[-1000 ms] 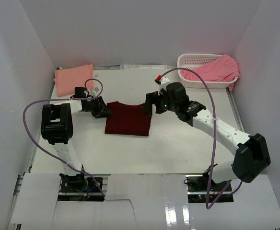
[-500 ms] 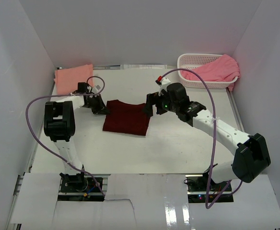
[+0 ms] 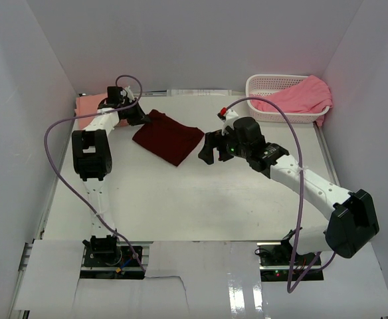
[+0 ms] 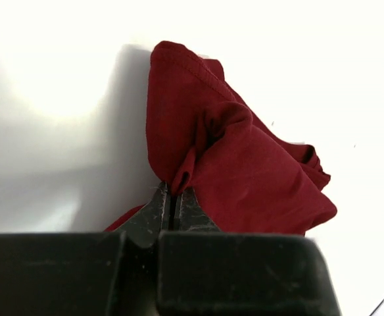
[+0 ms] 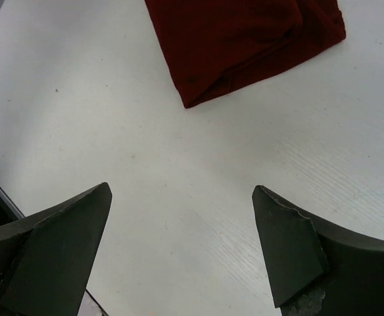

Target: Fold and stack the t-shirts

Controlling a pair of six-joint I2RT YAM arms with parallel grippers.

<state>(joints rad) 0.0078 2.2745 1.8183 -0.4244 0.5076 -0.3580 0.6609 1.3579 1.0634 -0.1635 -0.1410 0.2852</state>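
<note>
The folded dark maroon t-shirt (image 3: 169, 136) lies skewed at the back left of the table, its left corner bunched and lifted. My left gripper (image 3: 145, 117) is shut on that corner; in the left wrist view the gripper (image 4: 175, 191) pinches a fold of the maroon t-shirt (image 4: 244, 164). A salmon-peach t-shirt (image 3: 88, 109) lies folded at the far left corner, partly behind the left arm. A brighter pink t-shirt (image 3: 299, 97) drapes over the basket. My right gripper (image 3: 206, 149) hovers open just right of the maroon t-shirt (image 5: 244, 39), and the gripper (image 5: 182, 191) shows only bare table between its fingers.
A white lattice basket (image 3: 264, 85) stands at the back right corner. Purple cables loop over both arms. White walls close in the table on the left, the back and the right.
My left gripper shut on the maroon t-shirt's left corner and dragged it toward the back left, turning the shirt askew. The right gripper stayed open and drew slightly back from the shirt.
</note>
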